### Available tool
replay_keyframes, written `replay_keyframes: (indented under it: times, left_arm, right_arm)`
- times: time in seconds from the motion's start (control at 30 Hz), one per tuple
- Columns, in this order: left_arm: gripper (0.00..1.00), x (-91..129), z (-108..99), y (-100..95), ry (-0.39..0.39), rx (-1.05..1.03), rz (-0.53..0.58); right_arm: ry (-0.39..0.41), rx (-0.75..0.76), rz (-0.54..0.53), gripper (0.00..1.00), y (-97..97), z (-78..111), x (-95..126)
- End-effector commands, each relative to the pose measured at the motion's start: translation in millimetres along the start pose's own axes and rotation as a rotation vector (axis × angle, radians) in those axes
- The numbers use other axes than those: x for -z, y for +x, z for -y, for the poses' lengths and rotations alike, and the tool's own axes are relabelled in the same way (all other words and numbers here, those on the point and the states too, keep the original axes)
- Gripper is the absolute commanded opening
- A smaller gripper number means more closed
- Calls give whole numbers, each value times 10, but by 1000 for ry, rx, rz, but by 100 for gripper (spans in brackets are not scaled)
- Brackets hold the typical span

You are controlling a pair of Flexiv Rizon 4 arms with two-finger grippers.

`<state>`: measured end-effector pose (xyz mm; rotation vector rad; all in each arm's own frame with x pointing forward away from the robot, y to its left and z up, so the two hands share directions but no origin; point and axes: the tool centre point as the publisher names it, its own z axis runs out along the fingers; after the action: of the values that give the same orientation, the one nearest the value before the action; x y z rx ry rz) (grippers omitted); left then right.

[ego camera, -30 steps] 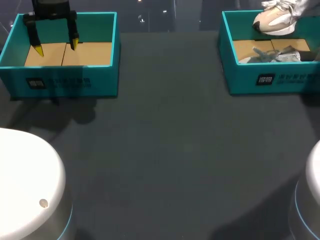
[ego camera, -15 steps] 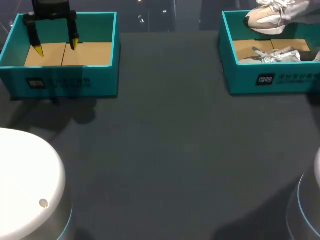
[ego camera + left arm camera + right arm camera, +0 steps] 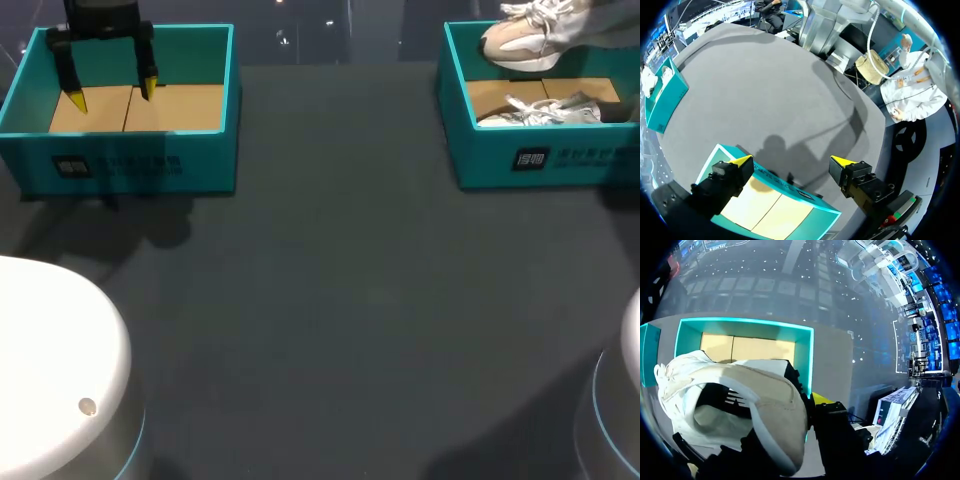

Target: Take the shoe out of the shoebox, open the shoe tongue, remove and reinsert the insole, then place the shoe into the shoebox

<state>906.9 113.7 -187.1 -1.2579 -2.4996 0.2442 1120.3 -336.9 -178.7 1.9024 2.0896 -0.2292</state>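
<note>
While shoe (image 3: 520, 42) hangs over shoebox (image 3: 540, 160), dark grey table (image 3: 330, 320) matte.

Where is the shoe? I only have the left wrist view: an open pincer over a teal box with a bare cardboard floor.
Observer: In the head view, the beige shoe hangs in the air over the right shoebox, not inside it.
Operator: Is the right pincer on it?
Observer: In the right wrist view, the shoe's heel end sits right at the right pincer, which looks closed on it.
Operator: Is that box empty?
Observer: No. The head view shows what looks like a second, white shoe lying inside along the near wall.
</note>
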Motion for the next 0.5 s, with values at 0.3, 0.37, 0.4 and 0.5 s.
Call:
replay_keyframes:
  times: [0.3, 0.37, 0.4, 0.5]
  left_arm:
    - [100, 2, 4, 11, -2, -1, 1]
    - [100, 2, 4, 11, -2, -1, 1]
    - [100, 2, 4, 11, -2, -1, 1]
    - [100, 2, 4, 11, -2, -1, 1]
  right_arm:
    - [-1, -121, 45, 0, 58, -31, -242]
    - [-11, -117, 65, 0, 66, -42, -260]
    - [-2, -118, 85, 0, 73, -52, -274]
    - [2, -120, 84, 0, 85, -79, -331]
